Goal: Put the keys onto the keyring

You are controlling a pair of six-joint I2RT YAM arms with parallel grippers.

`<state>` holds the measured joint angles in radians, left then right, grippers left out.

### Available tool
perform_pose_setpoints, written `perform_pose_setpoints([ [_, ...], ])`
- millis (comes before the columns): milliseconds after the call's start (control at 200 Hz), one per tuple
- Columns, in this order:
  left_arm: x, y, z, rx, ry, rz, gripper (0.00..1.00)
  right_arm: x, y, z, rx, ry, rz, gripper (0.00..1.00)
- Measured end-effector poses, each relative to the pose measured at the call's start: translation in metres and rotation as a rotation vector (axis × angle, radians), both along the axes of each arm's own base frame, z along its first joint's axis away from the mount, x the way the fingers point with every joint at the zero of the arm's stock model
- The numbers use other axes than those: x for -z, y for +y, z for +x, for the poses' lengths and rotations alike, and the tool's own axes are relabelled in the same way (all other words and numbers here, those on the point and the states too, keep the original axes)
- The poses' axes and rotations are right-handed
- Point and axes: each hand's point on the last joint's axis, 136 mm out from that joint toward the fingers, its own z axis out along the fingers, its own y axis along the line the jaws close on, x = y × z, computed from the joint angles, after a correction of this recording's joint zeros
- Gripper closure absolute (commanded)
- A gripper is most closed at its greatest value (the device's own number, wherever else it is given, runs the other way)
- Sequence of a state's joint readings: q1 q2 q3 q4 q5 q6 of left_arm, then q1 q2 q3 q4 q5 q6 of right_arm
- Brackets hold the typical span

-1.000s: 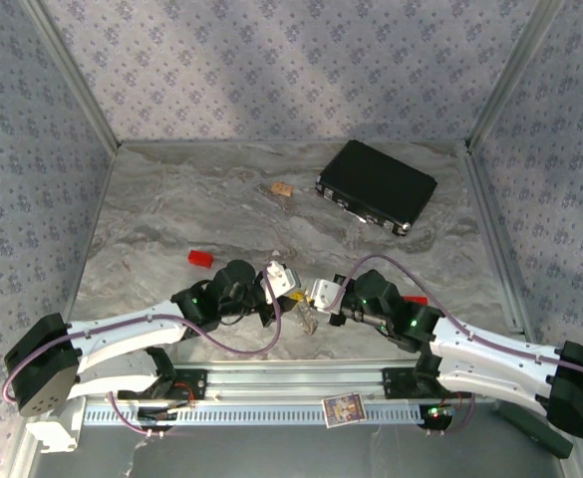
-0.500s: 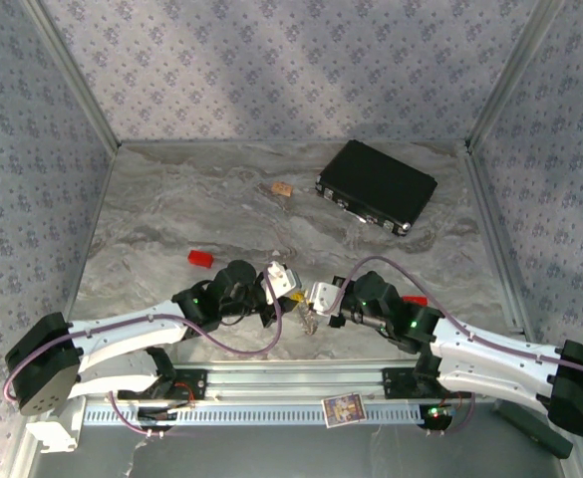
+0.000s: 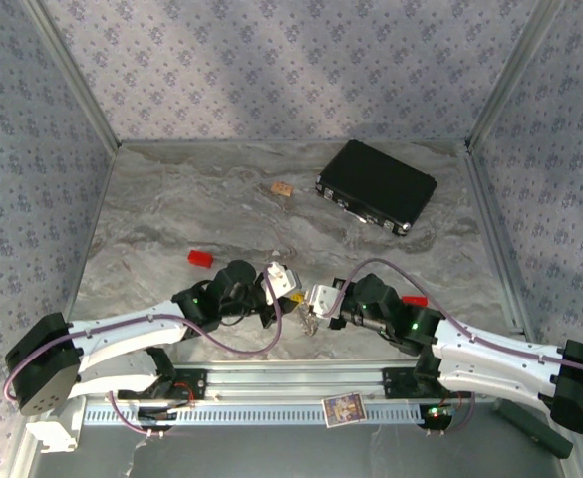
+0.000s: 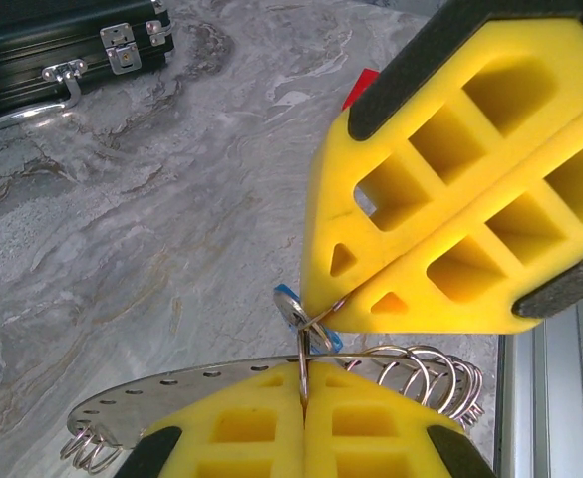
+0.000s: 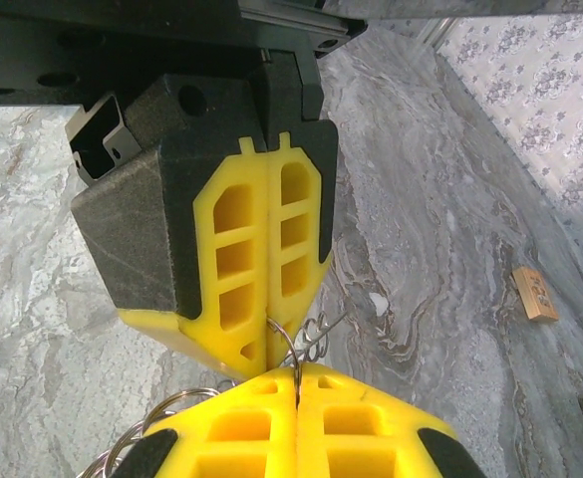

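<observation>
Grey-veined marble tabletop (image 3: 191,199) floors a booth walled in flowered paper. Both arms stretch inward from the near edge, and their tips meet just in front of the bases.

The left gripper (image 4: 303,386) is clamped fully together, its yellow fingers pressed flat against each other. A thin wire loop (image 4: 303,351) runs down into the seam between them. The right gripper (image 4: 343,302) is closed just as tightly, coming in from above and to the right, and it nips the same wire loop at its top.

A blue-headed key (image 4: 287,299) sits at that pinch point, touching the right gripper's tip. Most of the key is hidden, so I cannot tell whether it is threaded on the wire loop or only lying against it.

The keyring (image 4: 151,398) is a flat silvery band pierced with small holes, with coils of wire at both ends. It arcs just behind the left gripper's fingers. Seen from the right wrist, the two closed tips stand nose to nose with the wire loop bridging them.

A black case (image 3: 376,186) lies at the far right of the tabletop, with a small tan block (image 3: 282,187) just to its left. A red block (image 3: 200,258) rests just beyond the left arm.
</observation>
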<state>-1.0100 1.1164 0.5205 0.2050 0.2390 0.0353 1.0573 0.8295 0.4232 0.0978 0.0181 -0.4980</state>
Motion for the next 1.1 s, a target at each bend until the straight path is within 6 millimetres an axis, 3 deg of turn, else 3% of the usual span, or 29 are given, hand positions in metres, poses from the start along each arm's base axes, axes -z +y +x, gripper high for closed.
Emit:
perform_pose_setpoints([
  [735,0.000,0.001,0.000,0.000,0.015,-0.008,1.00,0.011,0.003,-0.004,-0.012,-0.026,-0.067,1.00],
  [865,-0.001,0.002,-0.001,0.003,0.012,-0.014,1.00,0.013,0.003,-0.005,-0.005,-0.040,-0.085,0.69],
  [1099,-0.001,0.005,0.003,0.008,-0.044,-0.023,1.00,0.002,-0.009,-0.012,0.002,0.008,-0.033,0.60],
])
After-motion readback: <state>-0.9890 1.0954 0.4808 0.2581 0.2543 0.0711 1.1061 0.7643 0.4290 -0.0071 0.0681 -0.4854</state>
